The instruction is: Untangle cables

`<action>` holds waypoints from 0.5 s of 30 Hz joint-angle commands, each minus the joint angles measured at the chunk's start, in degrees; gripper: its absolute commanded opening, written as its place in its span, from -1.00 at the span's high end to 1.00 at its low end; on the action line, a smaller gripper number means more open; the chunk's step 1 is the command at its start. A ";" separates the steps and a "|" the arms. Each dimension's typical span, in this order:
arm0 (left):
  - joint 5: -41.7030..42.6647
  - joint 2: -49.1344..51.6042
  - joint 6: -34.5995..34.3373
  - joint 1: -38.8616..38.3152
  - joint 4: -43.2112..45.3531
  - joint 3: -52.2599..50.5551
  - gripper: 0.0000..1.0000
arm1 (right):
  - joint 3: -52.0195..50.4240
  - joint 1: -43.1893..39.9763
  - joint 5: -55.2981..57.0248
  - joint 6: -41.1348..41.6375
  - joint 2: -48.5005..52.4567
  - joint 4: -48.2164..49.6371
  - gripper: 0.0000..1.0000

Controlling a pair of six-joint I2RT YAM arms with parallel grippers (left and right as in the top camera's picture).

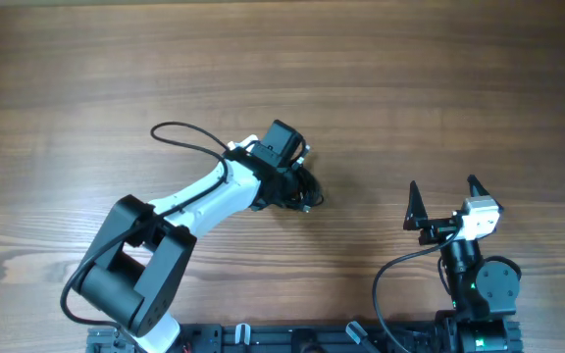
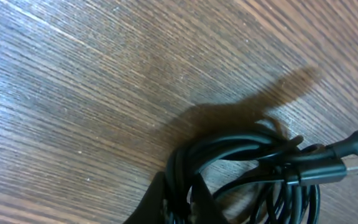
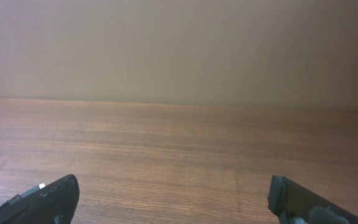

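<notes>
The cables (image 2: 253, 168) are a small bundle of thin black cords on the wooden table; a plug with a silvery tip (image 2: 353, 163) sticks out to the right. In the overhead view the bundle (image 1: 305, 189) lies just right of the left arm's wrist, mostly hidden under it. My left gripper (image 2: 182, 196) is shut on several strands at the bundle's left side. My right gripper (image 1: 443, 193) is open and empty, well to the right of the bundle, and its fingers (image 3: 173, 199) show only bare table between them.
The left arm's own thicker black cable (image 1: 186, 137) loops out over the table behind the arm. The arm bases (image 1: 361, 338) stand at the front edge. A plain wall rises behind the table in the right wrist view.
</notes>
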 commanded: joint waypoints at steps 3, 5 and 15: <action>-10.10 -5.84 7.15 3.87 -5.20 3.65 0.92 | -0.07 -0.20 -0.26 -0.07 -0.46 0.09 -0.99; -11.17 -9.16 7.08 5.27 -5.07 4.20 0.92 | -0.07 -0.20 -0.26 -0.07 -0.46 0.09 -0.99; -7.45 -16.22 6.67 6.14 -8.35 4.17 0.92 | -0.07 -0.20 -0.26 -0.07 -0.46 0.09 -1.00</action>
